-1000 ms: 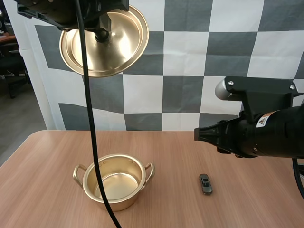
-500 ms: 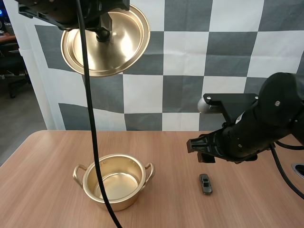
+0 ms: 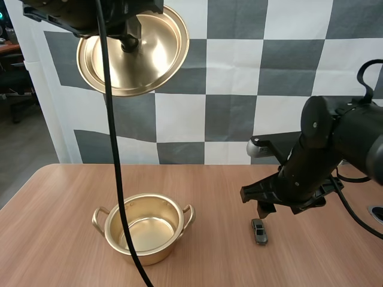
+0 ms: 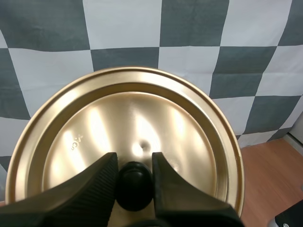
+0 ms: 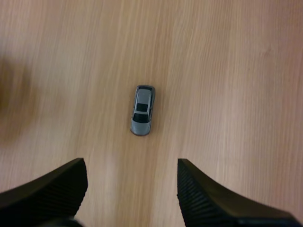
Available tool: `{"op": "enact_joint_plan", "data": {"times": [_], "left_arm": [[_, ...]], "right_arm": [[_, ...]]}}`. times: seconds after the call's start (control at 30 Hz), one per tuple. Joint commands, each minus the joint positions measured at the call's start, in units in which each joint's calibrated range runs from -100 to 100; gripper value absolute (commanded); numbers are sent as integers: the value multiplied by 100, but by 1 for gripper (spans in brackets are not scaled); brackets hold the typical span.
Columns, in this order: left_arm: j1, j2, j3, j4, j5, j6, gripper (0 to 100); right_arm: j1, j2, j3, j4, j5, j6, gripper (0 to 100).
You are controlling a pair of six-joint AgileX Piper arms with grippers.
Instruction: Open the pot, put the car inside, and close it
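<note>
High view: the pot (image 3: pixel 143 230) stands open on the bench (image 3: pixel 60 197), its lid (image 3: pixel 134 51) held high by the left arm (image 3: pixel 84 12). The right arm (image 3: pixel 317 161) hangs just over the car (image 3: pixel 259 231), which lies on the bench well apart from the pot. Picking up the car is the step in hand.

Left wrist view: the left fingers (image 4: pixel 94 184) pinch the lid's knob (image 4: pixel 134 187).

Right wrist view: the right fingers (image 5: pixel 52 189) stand spread, the car just ahead of their gap. Next they should drop, straddle it and close. Nothing stands between.
</note>
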Motion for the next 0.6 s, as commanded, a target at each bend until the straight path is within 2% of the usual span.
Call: {"op": "enact_joint_plan", "data": {"times": [0.0,0.17,0.57], "left_arm": [[-2,-2,1,-5,2,7,0],[-2,-2,1,-5,2,7,0],[-2,-2,1,-5,2,7,0]], "right_arm": [[-2,99,1,41,0,-6,91],[-2,374,14,286,-122,-41,91],[-2,1414,14,322,-477,-40,91]]}}
